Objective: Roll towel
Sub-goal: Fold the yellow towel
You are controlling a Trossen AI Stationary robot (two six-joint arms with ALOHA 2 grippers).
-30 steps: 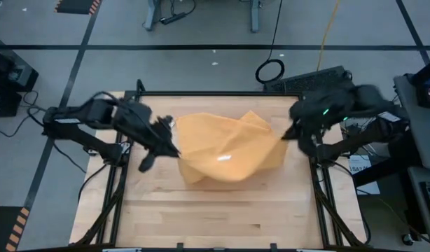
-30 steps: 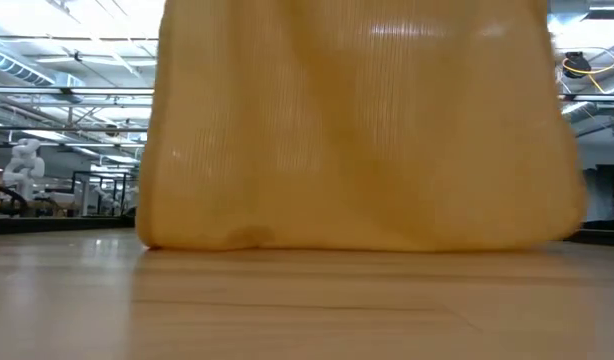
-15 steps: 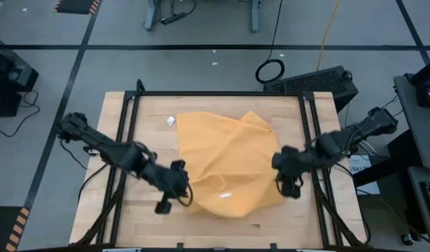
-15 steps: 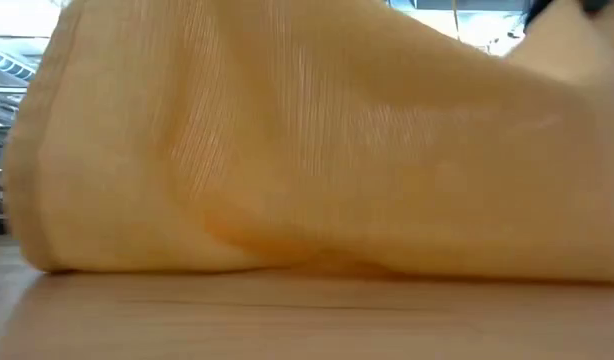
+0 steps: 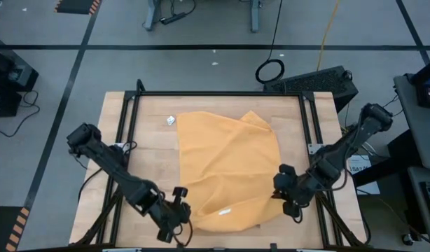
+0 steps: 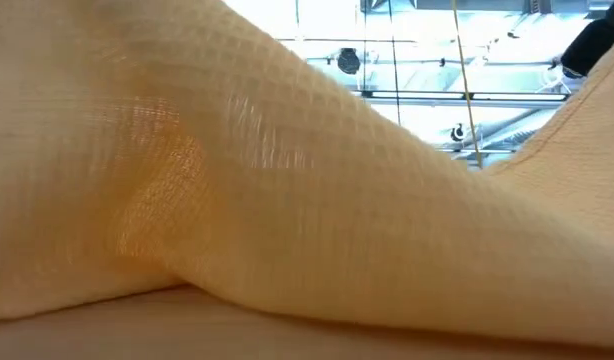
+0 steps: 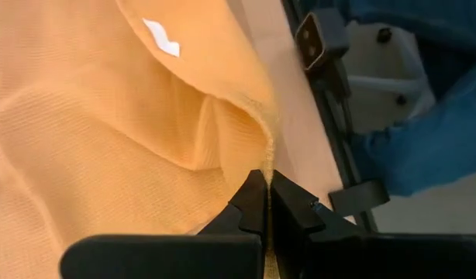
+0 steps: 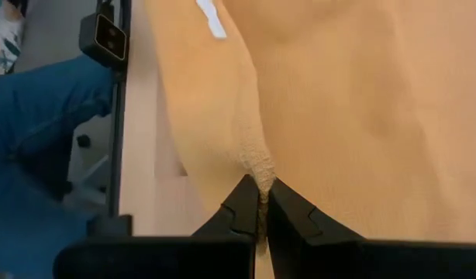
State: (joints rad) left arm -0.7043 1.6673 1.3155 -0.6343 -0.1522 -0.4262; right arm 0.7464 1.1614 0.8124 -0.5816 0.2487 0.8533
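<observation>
The mustard-yellow towel (image 5: 227, 164) lies spread over the wooden table (image 5: 148, 161), reaching from the far middle to the near edge. Its white tag (image 5: 224, 211) shows near the near edge. My left gripper (image 5: 181, 222) is shut on the towel's near left corner, and the left wrist view shows it (image 7: 266, 177). My right gripper (image 5: 277, 197) is shut on the near right corner, also seen in the right wrist view (image 8: 261, 186). In the low view the towel (image 6: 287, 200) fills the picture, sagging to the tabletop in the middle. My left gripper pinches the hemmed edge (image 7: 265, 155) at the towel's near left corner between its two fingers, slanting down. From the pinch the cloth runs on in a soft fold. My right gripper pinches the hemmed edge (image 8: 256, 164) at the near right corner between its two fingers, slanting down. The cloth near the pinch is gathered into a small ridge.
A black metal frame (image 5: 215, 94) borders the table on the far, left and right sides. A small white scrap (image 5: 170, 120) lies at the far left of the tabletop. Blue clothing of a person (image 7: 432, 116) shows beyond the table's near edge, also in the right wrist view (image 8: 36, 116).
Both grippers have come down and toward the table's near edge, staying shut on the towel. The towel, which hung lifted between them, has been drawn out and laid over the table. Its far edge has stayed in place while the held edge has travelled to the near side.
</observation>
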